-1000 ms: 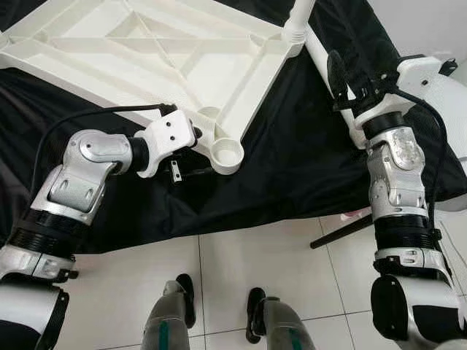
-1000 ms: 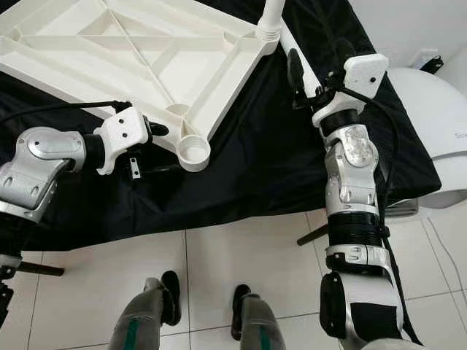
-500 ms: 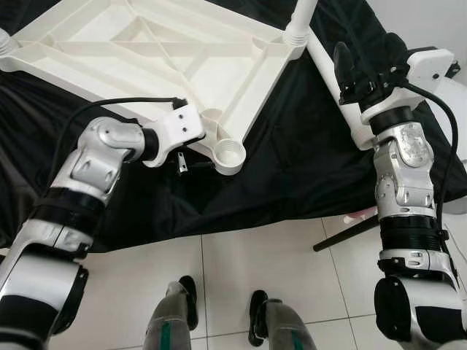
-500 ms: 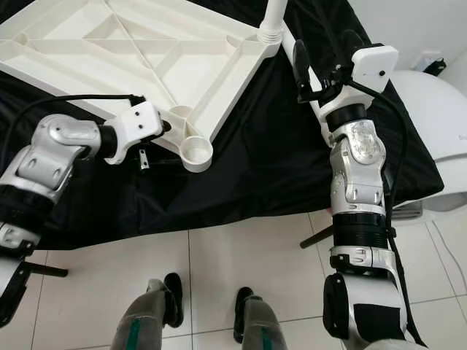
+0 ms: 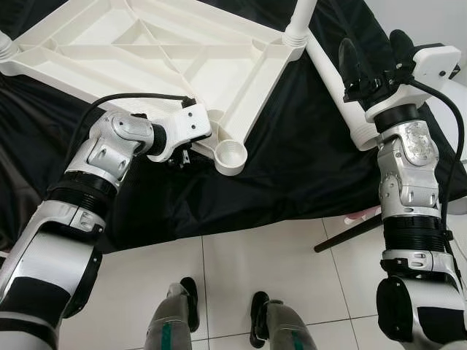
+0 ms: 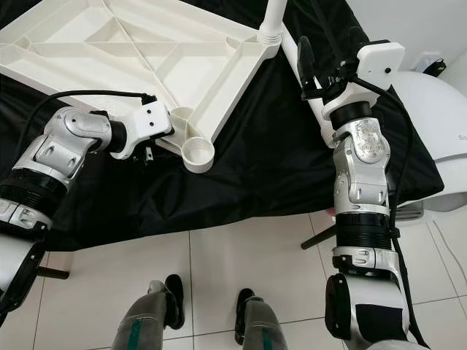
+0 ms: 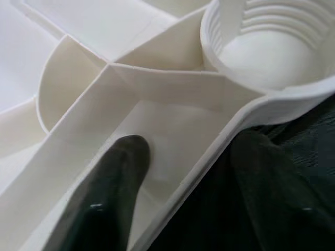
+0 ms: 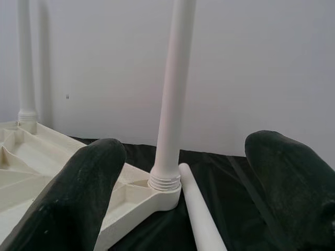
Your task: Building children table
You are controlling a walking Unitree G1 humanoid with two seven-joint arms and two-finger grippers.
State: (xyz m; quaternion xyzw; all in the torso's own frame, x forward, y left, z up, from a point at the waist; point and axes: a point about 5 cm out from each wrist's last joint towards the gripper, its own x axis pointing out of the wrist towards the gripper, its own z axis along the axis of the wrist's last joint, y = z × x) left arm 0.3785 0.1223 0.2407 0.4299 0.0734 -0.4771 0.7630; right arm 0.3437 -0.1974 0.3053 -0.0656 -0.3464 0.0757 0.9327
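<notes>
Left eye view: lying upside down on a black cloth [image 5: 292, 160] over the surface, a white tabletop [image 5: 168, 58], ribs up. Left end effector [image 5: 191, 149] open around the rim just beside the empty corner socket [image 5: 232, 154]. Right end effector [image 5: 372, 62] hovering open over a loose leg [image 5: 336, 84] lying on the cloth.

Right eye view: standing in the far corner, a screwed-in leg [image 6: 271, 18]; white appliance [image 6: 430, 124] at right; feet on the tile floor [image 6: 255, 255].

Left wrist view: fingers [image 7: 104, 193] straddling the rim, one inside, one outside.

Right wrist view: fingers [image 8: 78, 193] spread wide, holding nothing.
</notes>
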